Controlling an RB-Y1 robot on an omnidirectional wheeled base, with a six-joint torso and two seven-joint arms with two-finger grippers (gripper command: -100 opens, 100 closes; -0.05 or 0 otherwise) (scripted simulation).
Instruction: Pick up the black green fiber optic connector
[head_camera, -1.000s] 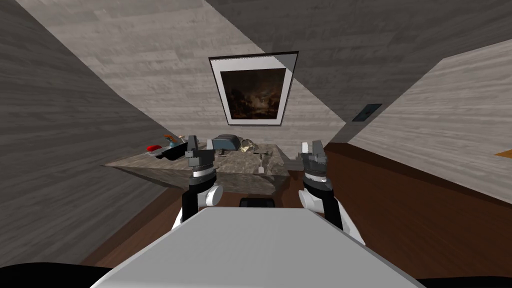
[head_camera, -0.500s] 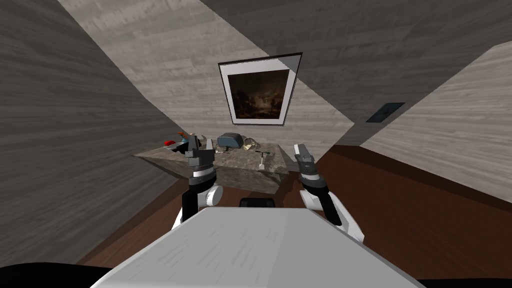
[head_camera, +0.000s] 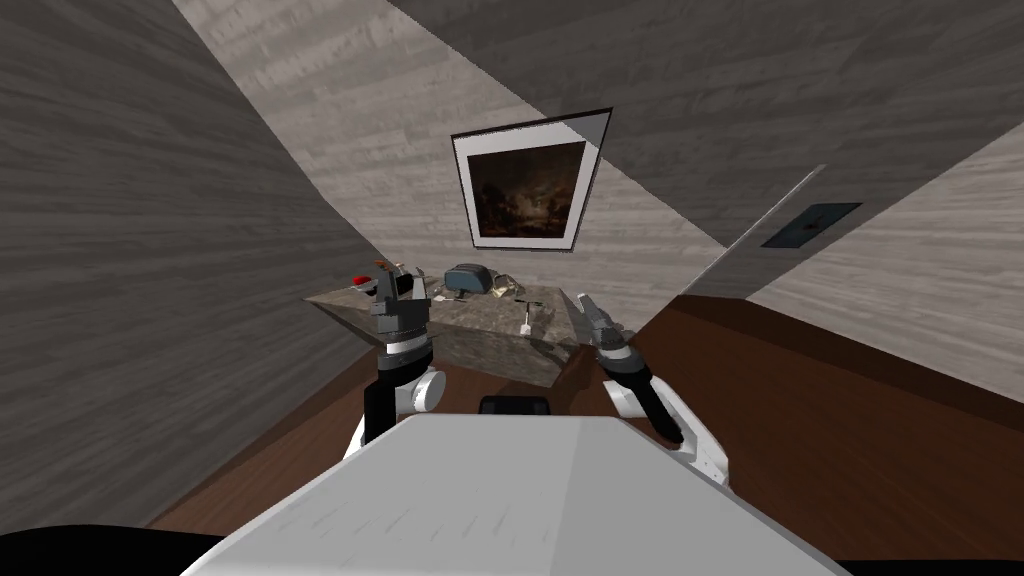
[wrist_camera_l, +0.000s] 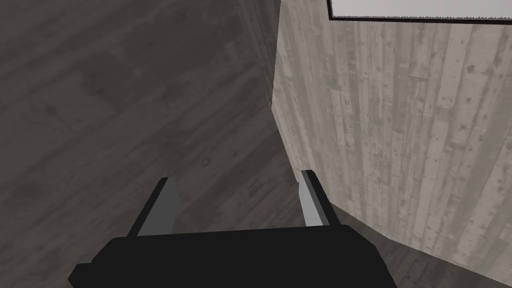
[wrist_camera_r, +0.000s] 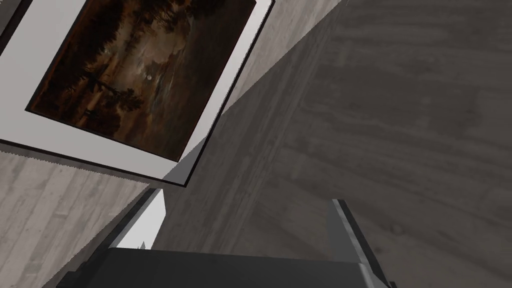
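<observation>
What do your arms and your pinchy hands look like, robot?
My left arm and right arm are chunky tubes banded black, white and grey; the left has a round white joint. The left gripper and right gripper are dark boxes, each with two thin, flat, light grey fingers like little blades.

Table top: mottled grey-brown, stone-like veining. 
Plank floor: dark reddish-brown. 
Wood-grain wall: pale grey, streaked, with darker grey on the shaded faces. 
Framed painting: murky brown-black scene, white mat, thin black edge. 
Rounded case: blue-grey. 
Small item: red. 
Left gripper, right gripper: light grey fingers, black bodies.
</observation>
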